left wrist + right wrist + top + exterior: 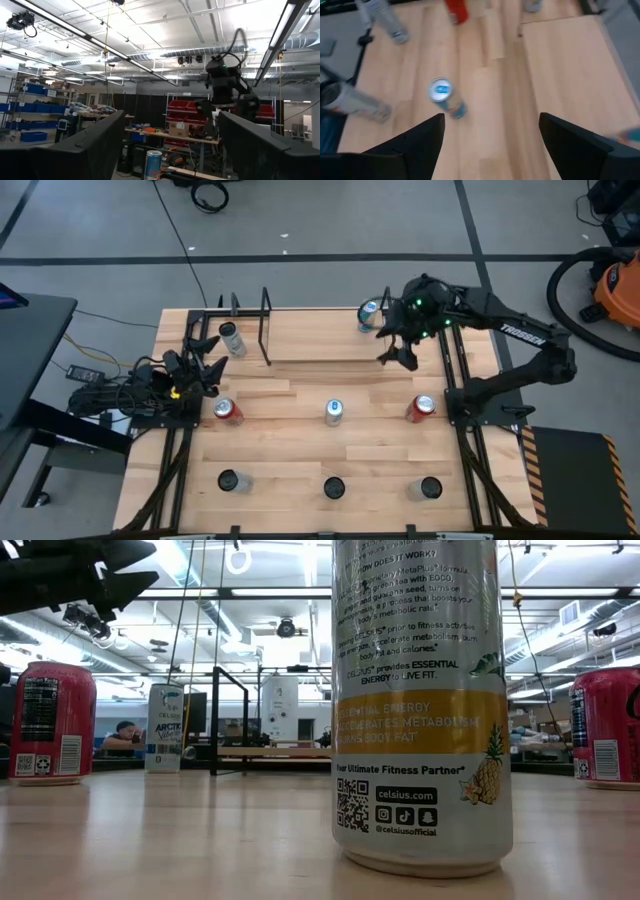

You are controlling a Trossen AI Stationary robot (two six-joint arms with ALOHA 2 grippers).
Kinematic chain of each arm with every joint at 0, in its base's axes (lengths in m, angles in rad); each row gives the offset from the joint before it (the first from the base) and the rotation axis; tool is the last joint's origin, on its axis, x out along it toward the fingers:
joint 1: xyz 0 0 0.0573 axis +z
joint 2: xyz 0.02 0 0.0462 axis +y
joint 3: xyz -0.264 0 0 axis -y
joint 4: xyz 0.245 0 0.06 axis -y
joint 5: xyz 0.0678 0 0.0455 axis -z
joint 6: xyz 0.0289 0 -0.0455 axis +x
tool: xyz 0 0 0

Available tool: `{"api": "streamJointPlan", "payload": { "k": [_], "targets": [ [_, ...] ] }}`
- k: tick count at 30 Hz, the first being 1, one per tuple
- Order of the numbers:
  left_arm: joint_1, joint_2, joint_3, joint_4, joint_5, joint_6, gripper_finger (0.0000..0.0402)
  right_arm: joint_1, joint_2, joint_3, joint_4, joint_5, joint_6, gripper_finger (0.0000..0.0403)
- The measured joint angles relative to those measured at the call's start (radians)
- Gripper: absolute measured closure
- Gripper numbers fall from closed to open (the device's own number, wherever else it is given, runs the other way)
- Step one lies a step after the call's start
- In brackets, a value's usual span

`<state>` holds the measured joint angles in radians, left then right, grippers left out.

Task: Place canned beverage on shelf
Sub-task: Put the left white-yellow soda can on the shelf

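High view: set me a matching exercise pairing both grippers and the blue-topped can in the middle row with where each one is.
Things:
1. right gripper
2. left gripper
3. blue-topped can

Places:
A. standing at the middle of the table
B. open and empty, above the right part of the shelf
C. open, by the table's left edge

Pairs: 1-B, 2-C, 3-A
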<state>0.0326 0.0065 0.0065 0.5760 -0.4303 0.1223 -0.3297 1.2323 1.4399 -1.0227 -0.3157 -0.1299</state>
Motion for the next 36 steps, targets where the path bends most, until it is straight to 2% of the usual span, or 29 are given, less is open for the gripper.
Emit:
{"api": "streamJointPlan", "payload": {
  "k": [7,12,21,28,36],
  "targets": [
    [0.0,0.0,0.0,-0.001,0.0,0.006,0.0081,0.151,0.033,0.0,0.048,0.004,-0.008,0.0071],
    [0.0,0.0,0.0,0.004,0.0,0.066,0.0081,0.228,0.059,0.0,0.131,0.007,-0.063,0.0071],
    [0.0,0.0,0.0,0.045,0.0,0.073,0.0081,0.283,0.106,0.0,0.172,0.01,-0.175,0.0071],
    [0.0,0.0,0.0,0.041,0.0,0.073,0.0081,0.29,0.164,0.0,0.177,0.009,-0.177,0.0071],
    [0.0,0.0,0.0,-0.011,0.001,0.027,0.0081,0.345,0.27,0.0,0.184,-0.072,-0.193,0.0071]
  ]
}}
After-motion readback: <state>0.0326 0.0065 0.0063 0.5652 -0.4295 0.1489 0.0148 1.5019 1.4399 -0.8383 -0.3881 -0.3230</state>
